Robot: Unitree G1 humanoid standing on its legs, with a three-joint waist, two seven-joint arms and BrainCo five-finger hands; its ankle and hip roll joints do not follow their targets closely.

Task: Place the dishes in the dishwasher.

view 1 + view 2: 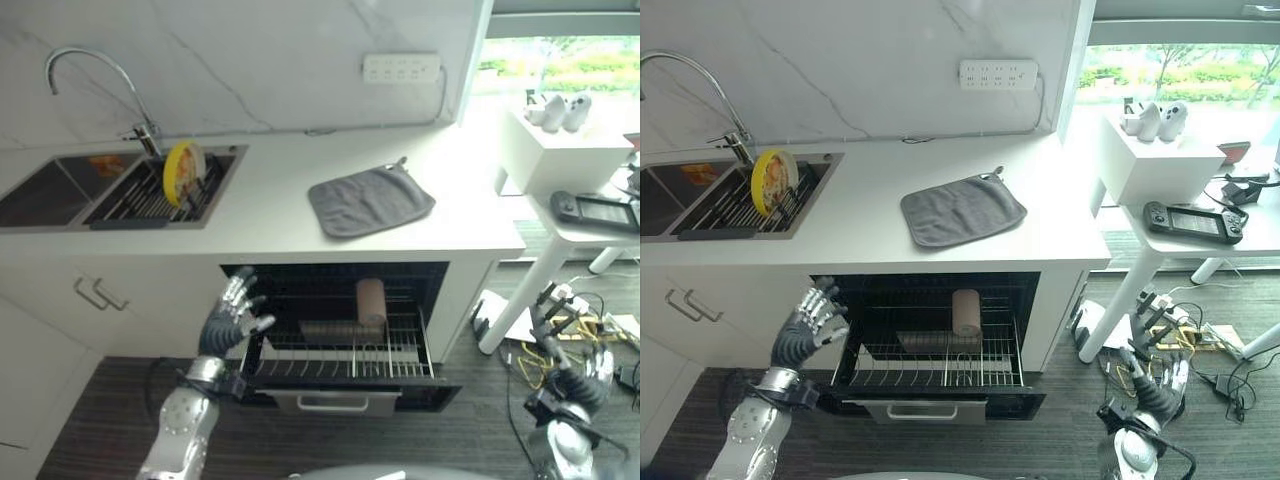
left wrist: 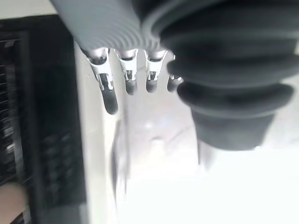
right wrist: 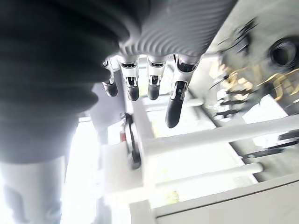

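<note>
At 7 o'clock the left hand (image 1: pixel 232 318) hovers with relaxed, spread fingers, empty, beside the pulled-out dishwasher rack (image 1: pixel 345 352), which holds an upright brown cup (image 1: pixel 371 301). The right hand (image 1: pixel 1153 372), likewise loosely spread, hangs at 4 o'clock. A grey cloth (image 1: pixel 369 200) lies on the counter (image 1: pixel 270 215). At 10 o'clock a round yellow plate (image 1: pixel 183 172) stands on edge in the sink (image 1: pixel 120 190), face toward 3 o'clock.
</note>
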